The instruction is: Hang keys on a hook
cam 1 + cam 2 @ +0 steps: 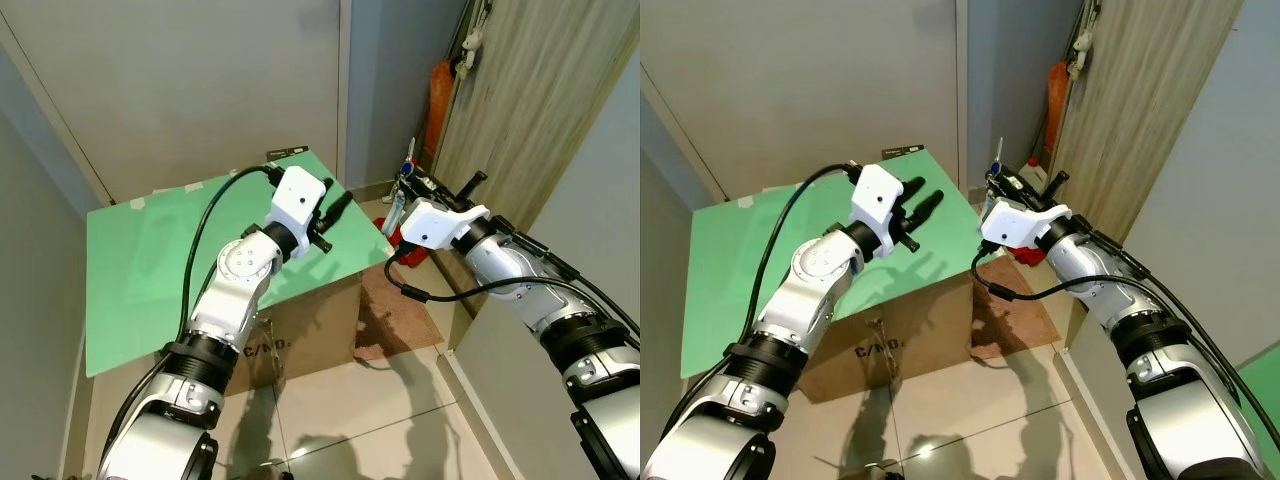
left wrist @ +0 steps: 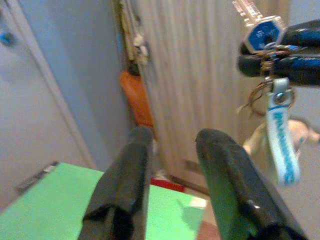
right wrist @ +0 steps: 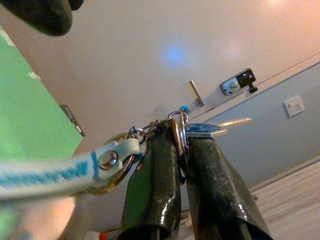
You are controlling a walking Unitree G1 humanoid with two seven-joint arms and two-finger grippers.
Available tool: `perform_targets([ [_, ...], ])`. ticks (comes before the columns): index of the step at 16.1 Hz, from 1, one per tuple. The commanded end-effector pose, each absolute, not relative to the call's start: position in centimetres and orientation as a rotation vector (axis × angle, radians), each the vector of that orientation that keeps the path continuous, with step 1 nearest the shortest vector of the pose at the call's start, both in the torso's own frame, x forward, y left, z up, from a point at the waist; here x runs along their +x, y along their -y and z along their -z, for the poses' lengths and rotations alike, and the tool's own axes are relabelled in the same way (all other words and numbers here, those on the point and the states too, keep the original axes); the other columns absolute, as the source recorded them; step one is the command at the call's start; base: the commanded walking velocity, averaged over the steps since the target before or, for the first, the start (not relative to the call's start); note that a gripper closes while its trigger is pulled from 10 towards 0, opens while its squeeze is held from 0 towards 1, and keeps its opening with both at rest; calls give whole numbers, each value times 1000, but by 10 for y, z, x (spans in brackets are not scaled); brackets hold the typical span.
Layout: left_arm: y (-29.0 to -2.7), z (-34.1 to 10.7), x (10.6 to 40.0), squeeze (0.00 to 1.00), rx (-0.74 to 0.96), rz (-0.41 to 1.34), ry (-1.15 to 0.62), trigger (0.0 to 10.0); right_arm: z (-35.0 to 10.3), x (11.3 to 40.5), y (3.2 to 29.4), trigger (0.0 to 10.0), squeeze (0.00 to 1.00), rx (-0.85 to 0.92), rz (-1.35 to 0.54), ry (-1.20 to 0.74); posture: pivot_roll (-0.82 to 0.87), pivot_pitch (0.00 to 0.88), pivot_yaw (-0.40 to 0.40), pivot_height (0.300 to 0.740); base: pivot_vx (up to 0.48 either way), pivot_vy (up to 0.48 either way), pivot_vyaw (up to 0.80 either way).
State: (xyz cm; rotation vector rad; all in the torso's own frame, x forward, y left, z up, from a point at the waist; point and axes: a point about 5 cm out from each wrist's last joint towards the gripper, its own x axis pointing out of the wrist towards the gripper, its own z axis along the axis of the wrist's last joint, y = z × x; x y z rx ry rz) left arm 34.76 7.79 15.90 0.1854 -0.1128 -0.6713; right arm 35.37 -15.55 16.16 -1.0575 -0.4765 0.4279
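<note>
The right gripper (image 3: 172, 165), nearest the lens in its wrist view, has its fingers pinched on the keys (image 3: 200, 129), whose white-and-blue strap (image 3: 55, 172) trails toward 9 o'clock. In the head view the keys sit at about 1 o'clock. The left gripper (image 1: 337, 215) hovers over the green table (image 1: 140, 260) at 11 o'clock, fingers narrowly apart, empty.

Silver jointed arms, white wrist housings, black cables, black jaws.
</note>
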Motion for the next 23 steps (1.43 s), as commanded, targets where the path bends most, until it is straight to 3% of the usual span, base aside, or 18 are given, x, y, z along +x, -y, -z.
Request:
perform_targets([
  [1,-78,-159,347,1000,167,689,103,10000,-174,355,151,0,0,-1040,-422,519,-53,0,71,740,0,0,0],
  [5,-67,-161,343,1000,172,764,97,10000,-175,354,147,0,0,-1023,-431,534,-58,0,75,740,0,0,0],
  [6,-65,-161,342,71,181,778,97,10000,-175,354,147,0,0,-1020,-432,535,-58,0,75,740,0,0,0],
  [7,-62,-162,342,0,185,784,99,10000,-176,353,145,0,0,-1010,-435,540,-58,0,75,740,0,0,0],
  [23,-60,-170,346,0,208,749,133,10000,-173,345,133,0,0,-830,-488,507,-63,0,67,740,0,0,0],
])
